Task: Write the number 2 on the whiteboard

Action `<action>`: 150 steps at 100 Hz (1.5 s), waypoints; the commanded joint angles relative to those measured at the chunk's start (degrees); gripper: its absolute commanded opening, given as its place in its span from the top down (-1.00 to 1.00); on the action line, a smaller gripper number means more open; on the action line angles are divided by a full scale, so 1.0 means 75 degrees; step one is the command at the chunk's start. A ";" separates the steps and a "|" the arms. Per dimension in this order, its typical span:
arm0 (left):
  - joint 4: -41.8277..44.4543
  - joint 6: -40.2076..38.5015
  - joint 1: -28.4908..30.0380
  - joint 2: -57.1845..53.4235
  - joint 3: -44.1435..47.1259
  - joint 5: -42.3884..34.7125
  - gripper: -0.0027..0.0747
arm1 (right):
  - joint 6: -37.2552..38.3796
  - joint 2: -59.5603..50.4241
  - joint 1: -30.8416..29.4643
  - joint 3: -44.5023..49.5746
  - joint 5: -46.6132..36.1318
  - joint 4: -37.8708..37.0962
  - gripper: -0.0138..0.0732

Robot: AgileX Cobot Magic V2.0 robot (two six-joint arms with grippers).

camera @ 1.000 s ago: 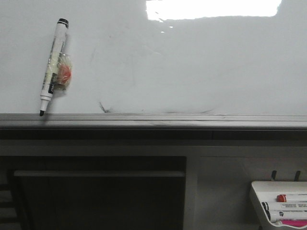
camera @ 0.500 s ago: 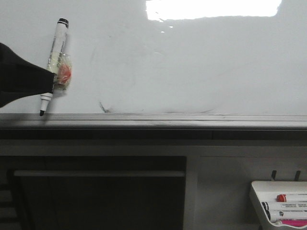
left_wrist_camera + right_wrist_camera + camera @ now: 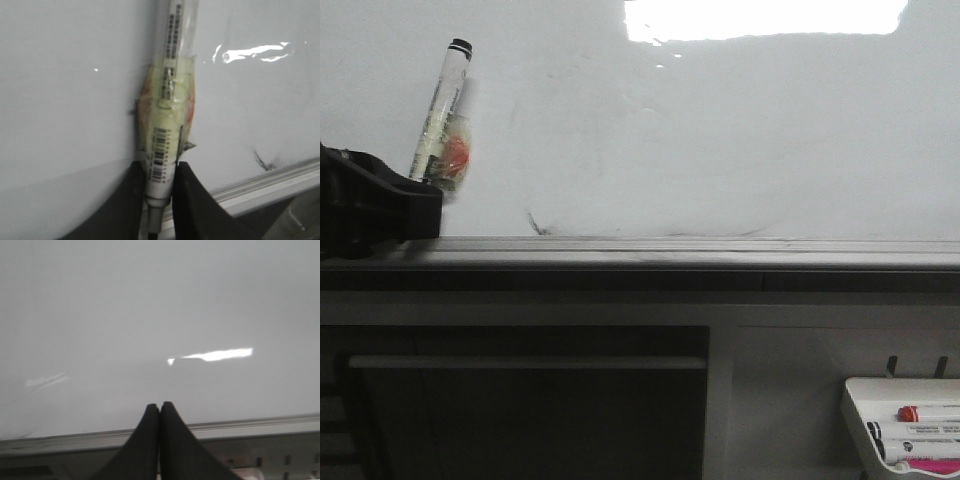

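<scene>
The whiteboard (image 3: 720,140) fills the upper front view, glossy with a bright glare patch and faint grey smudges. No number 2 shows on it. A white marker (image 3: 442,105) with a black end and a taped yellow-orange lump leans on the board at the left. My left gripper (image 3: 410,205) comes in from the left and is shut on the marker's lower barrel. In the left wrist view the two black fingers (image 3: 195,200) clamp the marker (image 3: 167,115) just above its tip. My right gripper (image 3: 160,407) is shut and empty, facing bare whiteboard (image 3: 150,315); it is not in the front view.
A grey metal rail (image 3: 670,252) runs along the board's lower edge. A short black smudge (image 3: 535,224) sits just above it. A small white tray (image 3: 905,425) with red, black and pink markers hangs at the lower right. A dark recess (image 3: 525,400) lies below the rail.
My left gripper came in from the left, dropped to the marker's lower end and closed on it. The marker's top has tipped slightly right and its tip is now hidden.
</scene>
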 commanded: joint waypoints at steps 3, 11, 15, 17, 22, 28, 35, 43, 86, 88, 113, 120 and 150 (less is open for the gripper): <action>0.0373 -0.0052 -0.0136 -0.0118 -0.0204 -0.0821 0.98 | -0.0001 0.0594 0.0767 -0.0199 -0.0695 0.0593 0.82; 0.0987 -0.0052 -0.0203 -0.0174 -0.0204 -0.0999 0.98 | -0.0344 0.1107 0.1762 -0.0213 -0.0971 0.0593 0.82; 0.1423 -0.0052 -0.0203 -0.0235 -0.0204 -0.1032 0.98 | -0.0624 0.1407 0.2365 -0.0289 -0.1038 0.0593 0.82; 0.1664 -0.0052 -0.0203 -0.0280 -0.0204 -0.1046 0.98 | -0.0821 0.1563 0.2669 -0.0359 -0.1034 0.0593 0.82; 0.2274 -0.0052 -0.0203 -0.0406 -0.0204 -0.0994 0.98 | -0.1334 0.1940 0.3357 -0.0601 -0.1020 0.0574 0.82; 0.3172 -0.0052 -0.0203 -0.0622 -0.0204 -0.0750 0.98 | -0.1944 0.2448 0.4205 -0.1072 -0.0966 0.0574 0.82; 0.4576 -0.0052 -0.0203 -0.0952 -0.0204 -0.0311 0.98 | -0.2741 0.3016 0.5023 -0.1593 -0.0759 0.0529 0.81; 0.6107 -0.0290 -0.0203 -0.1396 -0.0176 0.0130 0.98 | -0.3102 0.3968 0.5915 -0.2361 -0.0043 0.0443 0.65; 0.7344 -0.0290 -0.0203 -0.2471 0.0364 0.0765 0.98 | -0.3102 0.7221 0.6911 -0.4653 0.0744 0.0962 -0.54; 0.7344 -0.0290 -0.0203 -0.2471 0.0364 0.0753 0.98 | -0.3102 0.7293 0.6987 -0.4717 0.0729 0.0960 -0.53; 0.7344 -0.0290 -0.0203 -0.2471 0.0364 0.0689 0.98 | -0.3114 0.7787 0.7196 -0.4967 0.0677 0.0871 -0.15; 0.7344 -0.0290 -0.0203 -0.2471 0.0364 0.0689 0.98 | -0.3114 0.7787 0.7209 -0.4967 0.0674 0.0871 0.25; 0.5556 -0.0191 -0.0203 -0.2624 0.0332 0.0719 0.82 | -0.3037 0.7787 0.7209 -0.4967 0.0643 0.0527 0.85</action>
